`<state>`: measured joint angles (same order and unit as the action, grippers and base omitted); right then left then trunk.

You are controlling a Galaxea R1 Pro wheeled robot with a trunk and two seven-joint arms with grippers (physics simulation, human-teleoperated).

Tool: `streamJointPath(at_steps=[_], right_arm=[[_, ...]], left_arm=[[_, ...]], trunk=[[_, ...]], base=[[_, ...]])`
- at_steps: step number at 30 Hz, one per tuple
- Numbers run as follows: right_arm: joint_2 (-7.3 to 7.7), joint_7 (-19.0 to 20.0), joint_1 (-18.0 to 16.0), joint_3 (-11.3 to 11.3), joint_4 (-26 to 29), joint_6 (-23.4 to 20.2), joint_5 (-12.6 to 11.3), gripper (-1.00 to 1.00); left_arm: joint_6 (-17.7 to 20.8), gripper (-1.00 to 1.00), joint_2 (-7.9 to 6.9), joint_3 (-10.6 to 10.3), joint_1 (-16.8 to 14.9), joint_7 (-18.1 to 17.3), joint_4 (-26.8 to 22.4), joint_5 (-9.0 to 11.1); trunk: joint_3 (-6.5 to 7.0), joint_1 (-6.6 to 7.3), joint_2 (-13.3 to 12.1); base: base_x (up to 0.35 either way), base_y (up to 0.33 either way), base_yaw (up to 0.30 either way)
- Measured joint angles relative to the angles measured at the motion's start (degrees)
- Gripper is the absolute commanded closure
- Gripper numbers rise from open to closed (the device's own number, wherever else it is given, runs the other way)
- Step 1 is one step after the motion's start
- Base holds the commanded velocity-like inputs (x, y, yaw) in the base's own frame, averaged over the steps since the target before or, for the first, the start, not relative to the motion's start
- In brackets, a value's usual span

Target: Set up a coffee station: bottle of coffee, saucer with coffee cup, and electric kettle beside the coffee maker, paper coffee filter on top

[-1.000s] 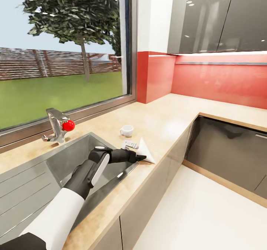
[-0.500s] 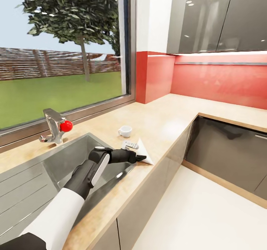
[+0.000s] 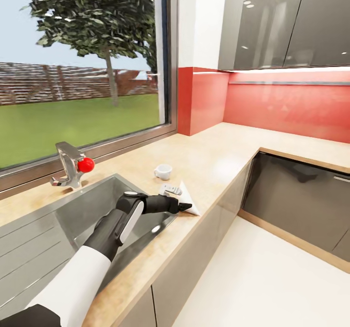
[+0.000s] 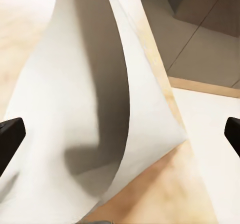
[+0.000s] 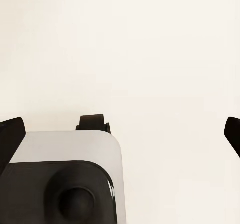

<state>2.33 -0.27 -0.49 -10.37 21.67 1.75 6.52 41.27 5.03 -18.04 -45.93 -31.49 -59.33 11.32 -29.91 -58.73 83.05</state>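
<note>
one wide-open left claw (image 3: 186,205) meets the paper filter (image 3: 188,202) at the countertop (image 3: 214,164) edge.

Count of items on and around the countertop.
One paper coffee filter (image 3: 188,201), one coffee cup (image 3: 164,171), one sink (image 3: 92,205), one faucet (image 3: 68,170) with one red knob (image 3: 86,164), one window (image 3: 82,69).

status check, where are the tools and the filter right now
Left tool open at the paper coffee filter, tips either side, no grip. Right tool open, nothing between. Coffee cup on countertop behind the filter. Nothing blocking.
</note>
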Motion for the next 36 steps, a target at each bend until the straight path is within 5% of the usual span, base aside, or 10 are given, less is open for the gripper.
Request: streamJointPath(at_steps=[31, 32, 36], right_arm=[[0.0, 0.0, 0.0, 0.01, 0.0, 0.0, 0.0, -1.0], [0.0, 0.0, 0.0, 0.01, 0.0, 0.0, 0.0, -1.0], [0.0, 0.0, 0.0, 0.01, 0.0, 0.0, 0.0, -1.0]], left_arm=[[0.08, -1.0, 0.34, -0.02, -0.08, -0.07, 2.74, 1.04], [0.03, 1.0, 0.37, -0.02, -0.09, -0.07, 2.82, 1.11], [-0.12, 1.0, 0.23, -0.01, -0.12, -0.01, 3.86, 0.8]], trunk=[[0.01, 0.0, 0.01], [0.01, 0.0, 0.01], [0.01, 0.0, 0.01]], base=[[0.0, -0.003, 0.0], [0.0, 0.0, 0.0], [0.0, 0.0, 0.0]])
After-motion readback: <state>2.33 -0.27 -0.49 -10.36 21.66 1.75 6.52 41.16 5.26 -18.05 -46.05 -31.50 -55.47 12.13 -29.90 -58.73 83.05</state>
